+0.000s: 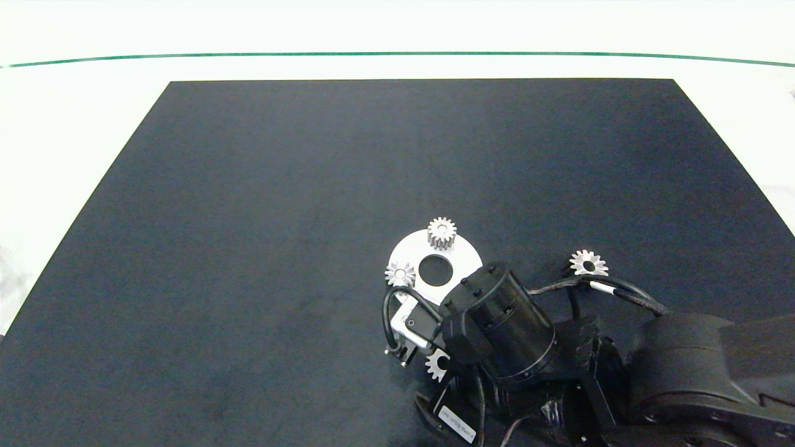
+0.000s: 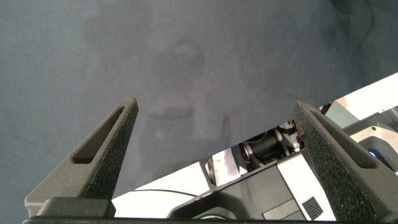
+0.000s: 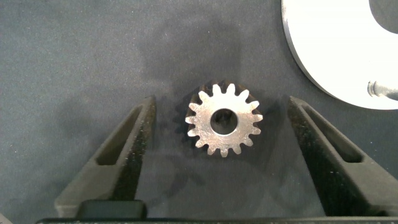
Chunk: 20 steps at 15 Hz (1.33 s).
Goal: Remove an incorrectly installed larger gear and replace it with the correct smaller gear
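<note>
The smaller gear (image 3: 224,121) lies flat on the dark mat, silvery with short blunt teeth and a round bore. My right gripper (image 3: 221,106) stands open around it, one finger on each side with a gap to the teeth. In the head view this gear (image 1: 437,364) peeks out from under my right arm (image 1: 503,326). The larger gear (image 1: 588,262), with pointed star-like teeth, rests on the mat to the right of the white round plate (image 1: 467,256). Two small gears (image 1: 441,233) (image 1: 400,274) sit on the plate. My left gripper (image 2: 216,107) hangs open over bare mat, outside the head view.
A bare metal peg (image 3: 382,90) stands on the plate's (image 3: 329,50) edge nearest the right gripper. The plate has a large centre hole (image 1: 435,270). Cables (image 1: 621,292) from the right arm run just below the larger gear. The black mat (image 1: 248,248) stretches left and far.
</note>
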{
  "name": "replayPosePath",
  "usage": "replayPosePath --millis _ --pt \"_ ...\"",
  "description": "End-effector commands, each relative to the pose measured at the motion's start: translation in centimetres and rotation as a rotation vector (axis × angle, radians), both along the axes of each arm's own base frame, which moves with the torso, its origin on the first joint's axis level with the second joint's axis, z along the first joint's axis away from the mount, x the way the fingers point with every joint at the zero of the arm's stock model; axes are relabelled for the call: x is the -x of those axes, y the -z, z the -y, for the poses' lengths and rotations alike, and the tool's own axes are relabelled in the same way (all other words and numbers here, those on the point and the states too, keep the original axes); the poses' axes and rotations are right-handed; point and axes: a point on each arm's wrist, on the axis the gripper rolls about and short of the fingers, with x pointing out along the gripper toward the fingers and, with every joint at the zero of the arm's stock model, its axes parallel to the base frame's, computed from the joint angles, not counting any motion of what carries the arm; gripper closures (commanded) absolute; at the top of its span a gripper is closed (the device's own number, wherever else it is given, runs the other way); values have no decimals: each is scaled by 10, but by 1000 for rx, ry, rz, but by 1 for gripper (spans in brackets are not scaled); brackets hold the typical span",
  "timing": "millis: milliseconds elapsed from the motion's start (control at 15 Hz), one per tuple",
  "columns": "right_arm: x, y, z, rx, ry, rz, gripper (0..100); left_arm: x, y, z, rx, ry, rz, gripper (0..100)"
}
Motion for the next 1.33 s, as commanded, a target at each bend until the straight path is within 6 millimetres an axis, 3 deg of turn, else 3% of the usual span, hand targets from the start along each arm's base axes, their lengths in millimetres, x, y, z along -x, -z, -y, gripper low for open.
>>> replayPosePath --millis 67,1333 --pt "0 0 0 -1 3 0 23 1 0 0 -1 0 -3 0" --pt "0 5 0 -3 18 -19 62 1 3 -1 7 -4 -10 0"
